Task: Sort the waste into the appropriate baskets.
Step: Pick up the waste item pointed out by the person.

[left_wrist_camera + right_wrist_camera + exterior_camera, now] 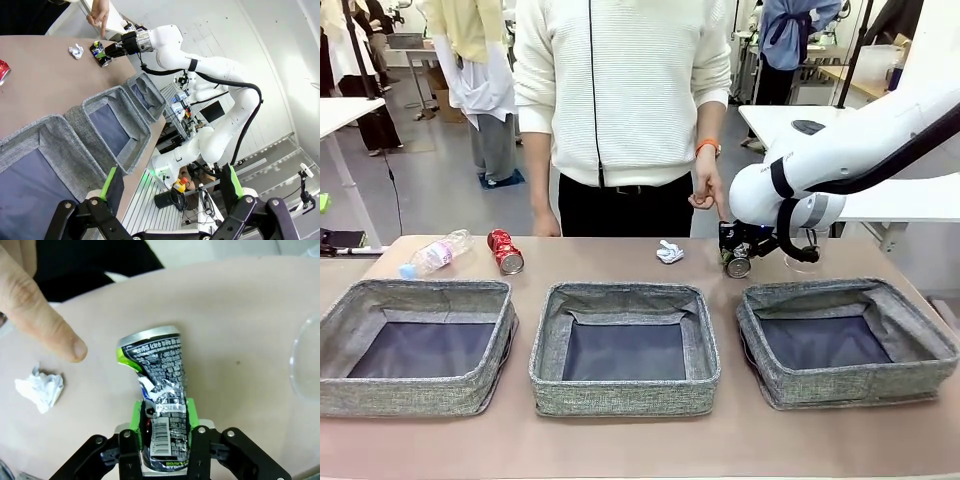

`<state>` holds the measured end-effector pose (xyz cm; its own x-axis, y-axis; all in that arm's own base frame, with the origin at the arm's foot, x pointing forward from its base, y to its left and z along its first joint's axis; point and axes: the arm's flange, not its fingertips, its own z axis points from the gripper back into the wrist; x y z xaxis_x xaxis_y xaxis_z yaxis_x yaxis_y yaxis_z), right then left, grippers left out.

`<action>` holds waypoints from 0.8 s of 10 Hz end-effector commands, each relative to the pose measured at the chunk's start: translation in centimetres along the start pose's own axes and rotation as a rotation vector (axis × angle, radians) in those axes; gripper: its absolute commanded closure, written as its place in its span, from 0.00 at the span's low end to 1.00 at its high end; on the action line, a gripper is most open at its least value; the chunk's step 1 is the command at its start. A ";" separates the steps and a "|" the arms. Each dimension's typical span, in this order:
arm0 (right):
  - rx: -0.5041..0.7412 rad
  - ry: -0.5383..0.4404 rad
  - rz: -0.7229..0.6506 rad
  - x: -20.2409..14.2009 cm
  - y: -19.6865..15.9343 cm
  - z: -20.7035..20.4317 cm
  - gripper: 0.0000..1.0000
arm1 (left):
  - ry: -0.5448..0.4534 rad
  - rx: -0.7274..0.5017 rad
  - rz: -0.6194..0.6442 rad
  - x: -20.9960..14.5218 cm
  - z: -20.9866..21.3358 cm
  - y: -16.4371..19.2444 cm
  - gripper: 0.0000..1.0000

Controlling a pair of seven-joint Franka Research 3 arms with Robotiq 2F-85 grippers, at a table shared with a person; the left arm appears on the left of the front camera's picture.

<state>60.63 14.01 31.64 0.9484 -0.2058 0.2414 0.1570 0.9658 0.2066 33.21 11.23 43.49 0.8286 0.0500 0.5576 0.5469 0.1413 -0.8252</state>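
My right gripper (734, 252) is shut on the crushed dark can (159, 372), its green pads pressing both sides, at the table's far side behind the right basket (850, 385). The can (738, 266) is at the table surface. A person's finger (55, 330) points down close beside it. The crumpled white paper wad (670, 251) lies just left of the can, and the clear plastic cup (803, 262) stands just right. At the far left lie the clear bottle (435, 253) and the red soda can (505, 251). My left gripper (170, 176) is held open and level at the far left, not over the left basket (410, 395).
The middle basket (620, 395) sits between the other two along the near side; all three hold nothing. The person stands at the far edge, one hand (704, 198) over the table near my right gripper. The right arm (820, 170) reaches in from the right.
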 end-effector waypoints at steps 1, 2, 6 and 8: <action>-0.027 0.016 -0.029 -0.8 -2.1 5.9 1.00 | -0.003 -0.014 -0.021 0.1 0.0 -0.2 0.00; -0.057 0.065 -0.017 -1.8 -3.2 10.5 1.00 | -0.003 -0.014 -0.021 0.1 0.0 -0.2 0.00; 0.068 0.084 0.111 -11.8 -2.9 25.5 1.00 | -0.003 -0.014 -0.021 0.1 0.0 -0.2 0.00; 0.095 0.104 0.135 -17.3 -3.0 27.9 1.00 | -0.003 -0.014 -0.021 0.1 0.0 -0.2 0.00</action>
<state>37.85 10.53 54.79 0.9814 -0.0704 0.1785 0.0254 0.9697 0.2429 33.20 11.23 43.52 0.8280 0.0499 0.5585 0.5477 0.1413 -0.8247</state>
